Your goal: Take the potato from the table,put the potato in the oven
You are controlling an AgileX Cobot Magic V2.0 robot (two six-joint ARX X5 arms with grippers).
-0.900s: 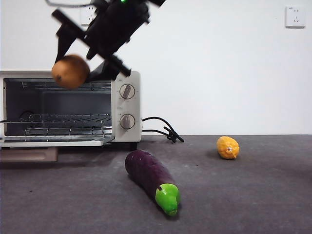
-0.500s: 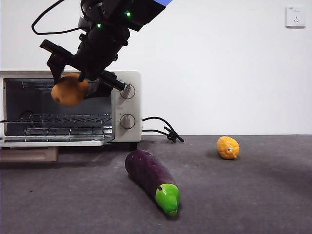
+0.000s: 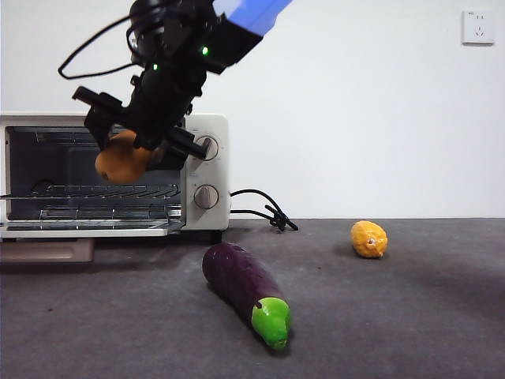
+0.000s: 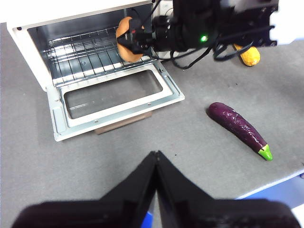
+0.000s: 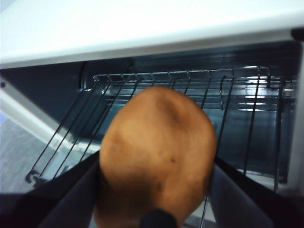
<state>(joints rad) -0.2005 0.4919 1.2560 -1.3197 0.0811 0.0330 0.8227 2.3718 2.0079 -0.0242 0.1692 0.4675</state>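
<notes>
The brown potato [image 3: 124,161] [image 5: 158,153] [image 4: 127,33] hangs in the oven's open mouth, above the wire rack [image 5: 190,90]. My right gripper [image 3: 134,142] [image 5: 156,190] is shut on it, one black jaw on each side. The cream-white oven [image 3: 207,170] [image 4: 28,40] stands at the left with its glass door [image 4: 114,95] folded down flat. My left gripper [image 4: 156,159] is shut with nothing in it and hovers over the grey table [image 4: 190,142], well in front of the oven door.
A purple eggplant with a green tip [image 3: 245,288] [image 4: 237,126] lies on the table in front of the oven's knob side. A yellow-orange lumpy fruit [image 3: 368,238] [image 4: 250,55] sits farther right. The oven's black cord [image 3: 264,209] trails beside it.
My right gripper has carried the potato downward and into the oven opening, from above the oven's top edge to just over the rack. The left arm shows no earlier view.
</notes>
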